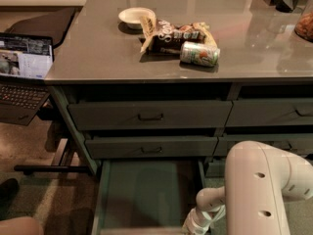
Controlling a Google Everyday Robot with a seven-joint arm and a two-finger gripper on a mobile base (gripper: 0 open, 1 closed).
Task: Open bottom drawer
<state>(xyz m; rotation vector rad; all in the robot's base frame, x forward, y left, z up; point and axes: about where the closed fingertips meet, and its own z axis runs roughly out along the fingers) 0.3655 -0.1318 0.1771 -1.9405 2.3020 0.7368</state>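
Observation:
The bottom drawer [146, 195] stands pulled far out below the counter, its plain green interior showing; its front is at or past the bottom edge of the view. My gripper [195, 225] is at the drawer's front right corner, mostly out of view past the bottom edge of the picture. Two closed matching drawers sit above it, the top one [149, 115] and the middle one [150, 147], each with a dark pull.
On the counter top [98, 58] lie a white bowl [134, 16], a snack bag [173, 33] and a tipped can [199, 54]. A laptop [22, 67] sits on a stand at the left. More drawers [271, 112] are at the right.

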